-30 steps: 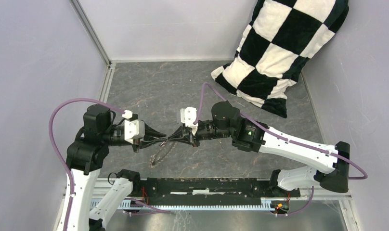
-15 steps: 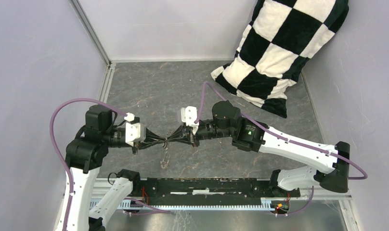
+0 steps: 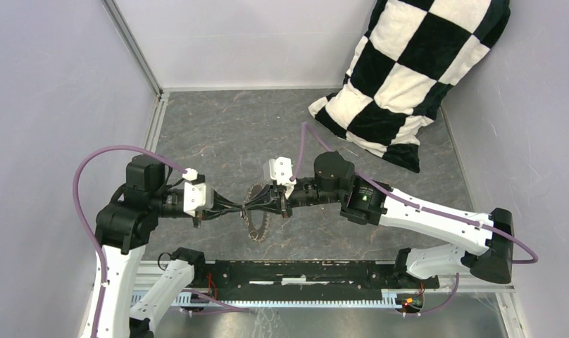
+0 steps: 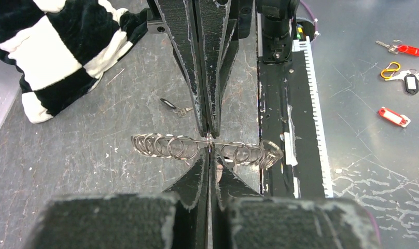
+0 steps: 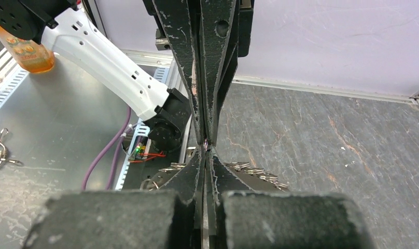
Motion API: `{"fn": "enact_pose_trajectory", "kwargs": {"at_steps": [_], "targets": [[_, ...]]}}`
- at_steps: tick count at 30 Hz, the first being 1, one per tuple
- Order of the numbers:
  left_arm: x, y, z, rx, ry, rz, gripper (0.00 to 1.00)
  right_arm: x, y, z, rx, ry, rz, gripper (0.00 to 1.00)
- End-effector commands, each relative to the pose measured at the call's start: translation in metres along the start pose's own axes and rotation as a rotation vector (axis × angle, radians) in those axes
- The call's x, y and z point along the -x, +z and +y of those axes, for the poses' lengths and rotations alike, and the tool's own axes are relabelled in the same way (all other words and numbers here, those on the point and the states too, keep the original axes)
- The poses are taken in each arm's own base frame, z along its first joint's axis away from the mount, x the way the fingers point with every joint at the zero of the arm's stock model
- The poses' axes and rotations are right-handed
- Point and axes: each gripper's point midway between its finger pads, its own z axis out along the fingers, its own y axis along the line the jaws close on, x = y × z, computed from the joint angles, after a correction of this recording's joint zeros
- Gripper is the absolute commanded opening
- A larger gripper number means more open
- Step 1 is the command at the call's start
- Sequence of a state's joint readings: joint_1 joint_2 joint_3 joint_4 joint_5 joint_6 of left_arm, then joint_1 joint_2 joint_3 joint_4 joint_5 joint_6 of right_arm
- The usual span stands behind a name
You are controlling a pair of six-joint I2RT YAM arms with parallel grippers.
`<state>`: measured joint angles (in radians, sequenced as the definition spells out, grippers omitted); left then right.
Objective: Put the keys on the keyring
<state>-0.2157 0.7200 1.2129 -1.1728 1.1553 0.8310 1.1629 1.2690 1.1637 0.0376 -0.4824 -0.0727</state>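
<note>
Pinching keyring [image 4: 161, 146] between left hand [image 4: 210, 154], right hand [image 5: 205, 154]; exact contact hidden

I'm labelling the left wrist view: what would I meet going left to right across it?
Checkered pillow → black-headed key → black rail → red key tags. The keyring spans the middle, so it's left out.

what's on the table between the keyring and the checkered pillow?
One small black-headed key lies there, on otherwise bare tabletop between keyring and pillow. Shows in the left wrist view.
</note>
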Motion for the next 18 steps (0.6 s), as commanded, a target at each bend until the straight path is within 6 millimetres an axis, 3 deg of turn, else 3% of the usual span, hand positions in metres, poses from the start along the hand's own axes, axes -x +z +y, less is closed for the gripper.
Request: {"fn": "enact_pose_trajectory", "kwargs": {"at_steps": [1,8,13,18], "targets": [[0.0068,-0.0029,-0.0027,-0.002,0.042,-0.003,0.02,0.0557,-0.0129,-0.0011,-0.013,-0.055,-0.192,0.0],[0.0093,-0.0039,-0.0038,0.0,0.042,-0.006,0.03,0.0558,-0.0152,0.0007,-0.016,-0.052,-0.227,0.0],[0.0103,-0.0046,-0.0022,0.011,0.028,-0.003,0.23,0.0563,-0.0182,0.0007,-0.018,-0.054,-0.228,0.0],[0.0121,-0.0037,-0.0005,0.013,0.022,-0.012,0.22,0.0566,-0.0194,0.0026,-0.008,-0.056,-0.23,0.0]]}}
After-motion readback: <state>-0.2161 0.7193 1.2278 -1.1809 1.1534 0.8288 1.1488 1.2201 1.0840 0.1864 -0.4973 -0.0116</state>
